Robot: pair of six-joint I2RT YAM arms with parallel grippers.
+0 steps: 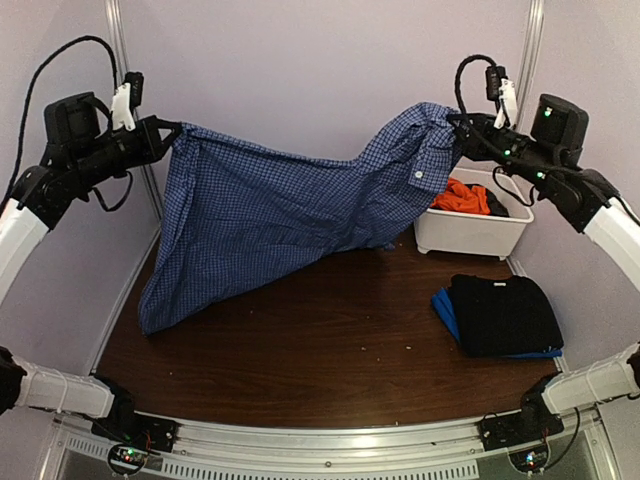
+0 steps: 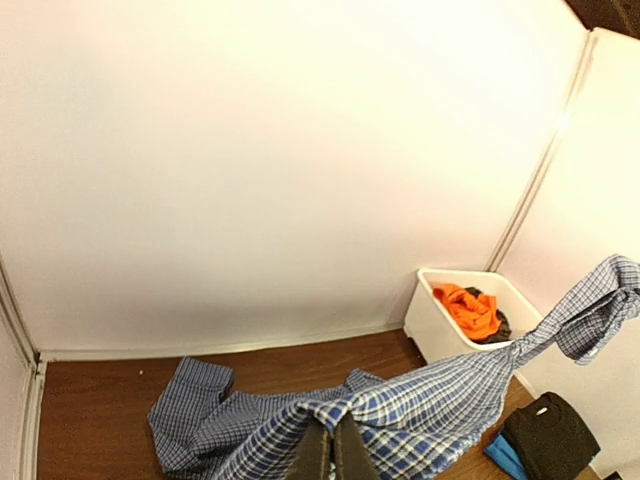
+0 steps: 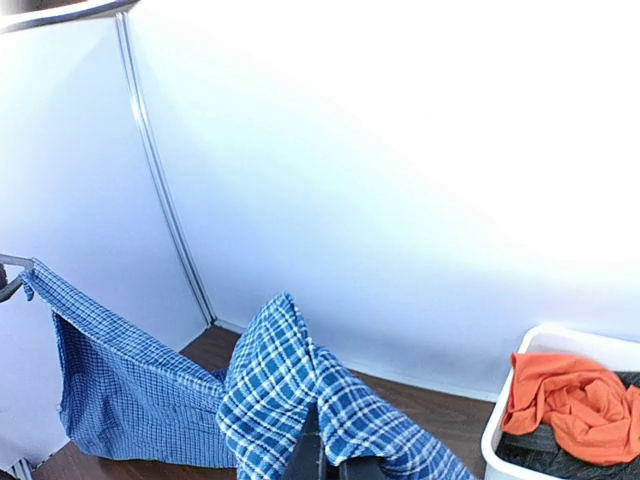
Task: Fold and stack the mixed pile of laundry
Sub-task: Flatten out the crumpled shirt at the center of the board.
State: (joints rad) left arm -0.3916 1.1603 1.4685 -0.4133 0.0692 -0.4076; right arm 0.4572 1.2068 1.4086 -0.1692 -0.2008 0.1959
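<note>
The blue-and-white check shirt (image 1: 290,215) hangs stretched in the air between my two grippers, its lower edge reaching the brown table at the left. My left gripper (image 1: 172,130) is shut on one end of it at the upper left; the left wrist view shows the fingers (image 2: 333,452) pinched on the cloth (image 2: 420,410). My right gripper (image 1: 458,125) is shut on the other end at the upper right, with the shirt (image 3: 290,400) draped over it in the right wrist view. An orange T-shirt (image 1: 460,196) lies in the white tub (image 1: 470,232). A folded black piece (image 1: 503,312) lies on a blue piece (image 1: 445,310).
The white tub stands at the back right, holding the orange T-shirt and a dark piece. The black-on-blue stack lies at the right, near the table edge. White walls enclose the table (image 1: 330,340) at the back and both sides.
</note>
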